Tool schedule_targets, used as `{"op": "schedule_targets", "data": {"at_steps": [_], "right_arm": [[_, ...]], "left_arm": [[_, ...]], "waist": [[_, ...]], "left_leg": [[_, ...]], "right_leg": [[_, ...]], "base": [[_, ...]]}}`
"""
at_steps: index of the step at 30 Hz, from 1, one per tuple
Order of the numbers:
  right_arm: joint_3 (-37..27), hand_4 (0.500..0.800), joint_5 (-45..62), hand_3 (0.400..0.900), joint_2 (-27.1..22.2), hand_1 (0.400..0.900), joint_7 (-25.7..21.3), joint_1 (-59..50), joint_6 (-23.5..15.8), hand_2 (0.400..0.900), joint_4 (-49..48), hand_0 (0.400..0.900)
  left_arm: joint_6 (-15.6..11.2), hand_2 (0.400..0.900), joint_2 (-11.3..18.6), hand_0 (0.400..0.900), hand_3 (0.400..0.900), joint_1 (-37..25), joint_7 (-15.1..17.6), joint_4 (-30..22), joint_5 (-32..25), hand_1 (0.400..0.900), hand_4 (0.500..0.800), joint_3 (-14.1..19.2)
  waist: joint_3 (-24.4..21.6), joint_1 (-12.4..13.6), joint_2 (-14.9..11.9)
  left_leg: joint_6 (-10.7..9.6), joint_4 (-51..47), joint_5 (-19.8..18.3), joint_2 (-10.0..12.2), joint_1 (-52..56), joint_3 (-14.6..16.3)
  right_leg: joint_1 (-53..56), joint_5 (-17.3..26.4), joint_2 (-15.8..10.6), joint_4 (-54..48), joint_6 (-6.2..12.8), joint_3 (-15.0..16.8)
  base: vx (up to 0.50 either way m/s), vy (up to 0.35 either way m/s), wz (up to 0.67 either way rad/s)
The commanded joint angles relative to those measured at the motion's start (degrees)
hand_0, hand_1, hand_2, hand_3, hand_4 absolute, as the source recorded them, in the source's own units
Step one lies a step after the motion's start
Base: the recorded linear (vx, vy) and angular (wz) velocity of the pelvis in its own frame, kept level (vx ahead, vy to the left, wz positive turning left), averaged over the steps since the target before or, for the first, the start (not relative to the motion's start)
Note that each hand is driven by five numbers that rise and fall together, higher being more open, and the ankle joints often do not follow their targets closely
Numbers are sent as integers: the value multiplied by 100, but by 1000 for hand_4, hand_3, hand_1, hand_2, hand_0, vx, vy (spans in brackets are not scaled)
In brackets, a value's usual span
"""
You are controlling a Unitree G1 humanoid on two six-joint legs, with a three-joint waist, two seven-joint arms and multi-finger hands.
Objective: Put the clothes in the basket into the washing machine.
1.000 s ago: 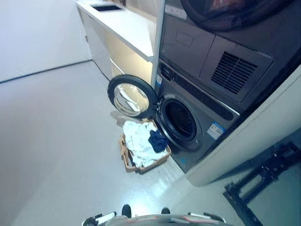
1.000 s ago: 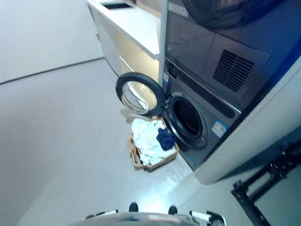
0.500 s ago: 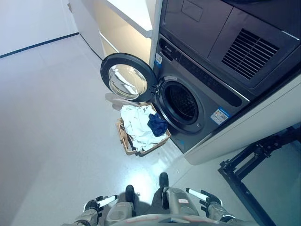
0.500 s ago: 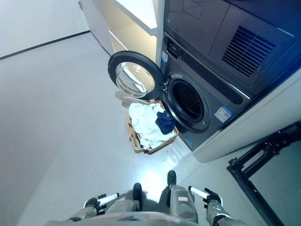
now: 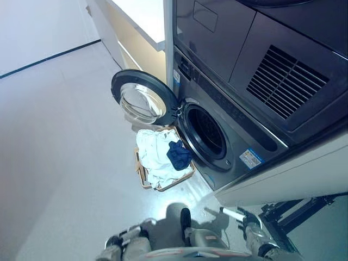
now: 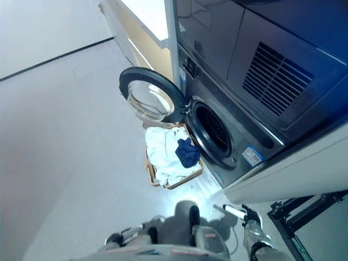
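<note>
Pale grey floor fills most of the room, with a stacked pair of dark machines along the right side and a white counter running back beside them. On the floor sits the basket, heaped with white clothes and one dark blue piece on the side nearest the washing machine, whose round door stands swung open just beyond the basket. Both hands hang low at the bottom edge of the view and hold nothing: the right hand shows its white-tipped fingers stretched out loosely, and the left hand looks relaxed too, though it is small and partly cut off. The basket lies well ahead of both hands, up and a little to the left of the right hand, well out of reach. The likely trouble is the open door: it stands right over the far end of the basket, so an arm lifting cloth could knock it. A loose heap like this may also trail or drop pieces on the floor short of the drum opening.
</note>
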Motion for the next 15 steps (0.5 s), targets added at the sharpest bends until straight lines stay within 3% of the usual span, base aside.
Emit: {"op": "schedule_targets", "data": {"at_steps": [1, 5, 7, 10, 15], "right_arm": [[152, 800, -50, 900, -222, 900, -163, -400, -170, 900, -98, 900], [236, 800, -82, 900, -254, 900, -191, -549, -183, 900, -102, 900], [361, 800, -201, 900, -273, 900, -202, -593, -198, 900, -127, 900], [446, 800, -356, 900, -248, 900, -232, -620, -224, 900, -112, 900], [489, 800, -382, 900, -104, 900, -211, -670, -243, 900, -167, 900]], "left_arm": [[-97, 900, 94, 900, 900, -172, 152, -246, -269, 900, 800, -66], [-94, 900, -4, 900, 900, -170, 177, -273, -276, 900, 800, -115], [-113, 900, -14, 900, 900, -154, 206, -303, -280, 900, 800, -119], [-114, 900, 12, 900, 900, -133, 196, -291, -215, 900, 800, -170], [-103, 900, 70, 900, 900, -176, 186, -289, -130, 900, 800, -213]], "waist": [[565, 56, 157], [630, 69, 218], [674, 114, 262], [659, 133, 287], [588, 154, 216]], "left_leg": [[713, 26, 394, -252, 442, 506], [737, -943, -16, -658, 105, 511], [672, -2010, 337, -799, 163, 210], [599, -2707, 745, -708, 208, 128], [745, -3007, 574, -712, 510, 266]], "right_leg": [[-316, -860, -172, 903, 561, 386], [-145, -945, -162, 866, 657, 359], [-68, -947, -86, 877, 684, 357], [34, -1009, -10, 877, 695, 336], [133, -1007, -36, 707, 763, 507]], "base": [[135, -169, 5], [149, -86, 0], [158, 8, -14], [157, 42, -8], [150, 165, -24]]}}
